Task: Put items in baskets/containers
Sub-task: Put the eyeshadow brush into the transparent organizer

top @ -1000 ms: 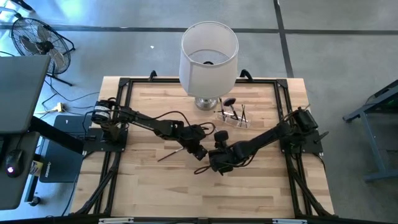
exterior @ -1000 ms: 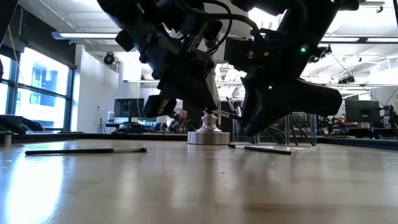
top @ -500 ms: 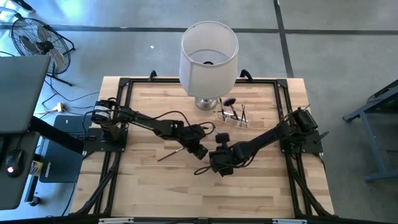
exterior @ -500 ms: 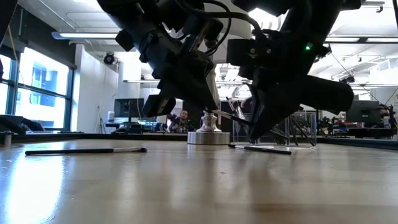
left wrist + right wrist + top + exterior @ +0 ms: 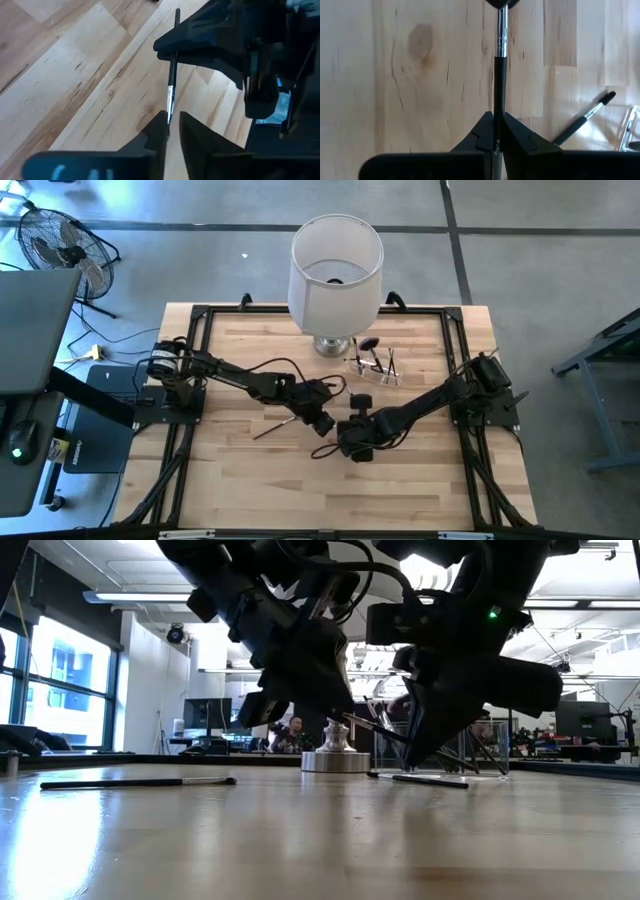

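Handing off mid-air, by the look of it: over the middle of the wooden table (image 5: 420, 480), in front of the white lamp (image 5: 336, 270), both arms meet tip to tip. Clear holder (image 5: 375, 368) stands just right of the lamp base, with a few brushes upright in it, well apart from the meeting point. Left gripper (image 5: 170, 120) has its fingers just parting at the bristle end of one thin dark brush (image 5: 499, 90). Right gripper (image 5: 498, 122) is clamped on the handle of the same brush, so it is held there as the left lets go, clear of the table. My read is that the step in hand is passing it to the right arm, which sits nearer the holder. To do it well, I'd let the left open fully and back off along the brush axis so the thin shaft isn't levered sideways. Then tilt the brush upright before lowering it into the holder, steering clear of the brushes already in there. A loose brush (image 5: 275, 427) lies flat on the table left of the grippers, and another loose one (image 5: 584, 117) lies near the holder edge; both are left to collect.
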`<action>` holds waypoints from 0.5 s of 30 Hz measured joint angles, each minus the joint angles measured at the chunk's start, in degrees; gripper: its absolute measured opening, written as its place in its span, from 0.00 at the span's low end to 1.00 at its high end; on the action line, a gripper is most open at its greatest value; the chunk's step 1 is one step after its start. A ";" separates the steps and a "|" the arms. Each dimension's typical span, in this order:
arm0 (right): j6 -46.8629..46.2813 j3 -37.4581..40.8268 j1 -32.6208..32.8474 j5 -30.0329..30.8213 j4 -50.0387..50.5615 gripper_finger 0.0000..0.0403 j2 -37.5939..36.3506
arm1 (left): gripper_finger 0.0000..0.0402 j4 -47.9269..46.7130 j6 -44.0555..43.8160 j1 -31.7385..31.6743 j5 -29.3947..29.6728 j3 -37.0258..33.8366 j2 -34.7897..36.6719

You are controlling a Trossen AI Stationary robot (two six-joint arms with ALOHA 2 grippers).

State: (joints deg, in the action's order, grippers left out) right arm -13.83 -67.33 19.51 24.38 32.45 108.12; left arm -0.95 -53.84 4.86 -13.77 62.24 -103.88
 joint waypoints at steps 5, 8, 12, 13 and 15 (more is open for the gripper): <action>-3.10 0.00 0.00 -0.27 0.06 0.03 0.00 | 0.23 0.62 4.17 -0.02 0.47 0.00 0.00; -7.01 0.00 0.01 -1.00 0.04 0.04 0.00 | 0.26 -1.45 7.25 -0.74 1.10 0.00 0.51; -15.19 -0.02 0.58 -3.17 0.33 0.02 0.00 | 0.26 -8.95 13.00 -2.68 1.75 0.01 4.65; -17.63 -0.02 0.92 -3.39 0.39 0.02 0.00 | 0.26 -11.26 14.67 -3.12 2.47 0.02 5.69; -22.96 -0.02 1.81 -3.53 0.69 0.02 0.00 | 0.26 -15.98 17.81 -3.52 4.69 -0.14 8.15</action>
State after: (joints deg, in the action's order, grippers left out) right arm -36.80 -67.35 21.32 20.85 33.13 108.12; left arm -16.93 -36.04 1.35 -9.08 62.10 -95.72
